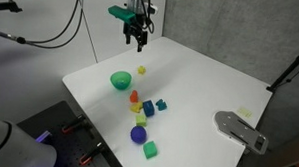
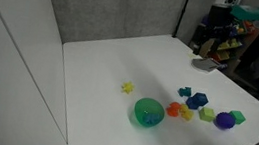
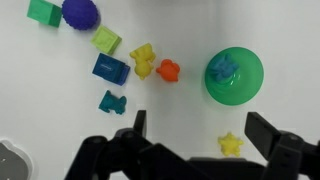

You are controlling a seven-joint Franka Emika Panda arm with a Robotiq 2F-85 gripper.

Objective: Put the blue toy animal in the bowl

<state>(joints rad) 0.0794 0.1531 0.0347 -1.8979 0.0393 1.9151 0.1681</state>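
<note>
My gripper is spread wide open with nothing in it. In the wrist view the two dark fingers stand far apart with mostly white table between them, and an exterior view shows the gripper hanging well above the far end of the table. The closest thing to it is a little yellow star, sitting just inside the finger on the right of the wrist view. Next is a small teal toy, a bit ahead of the opposite finger. Ahead of the star is the green bowl, and the blue toy animal is lying inside it, a touch off centre. I can't tell much of its shape from up here. Level with the bowl and out toward the middle there's an orange toy touching a yellow toy, then a blue cube just beside that. Farther out is a lime-green cube. Farthest from the fingers are a dark blue-purple ball and a green cube, near each other at the edge of the view. A gray flat object sits at the table edge, well away from the toys. Both exterior views show the bowl apart from the toy cluster.
</note>
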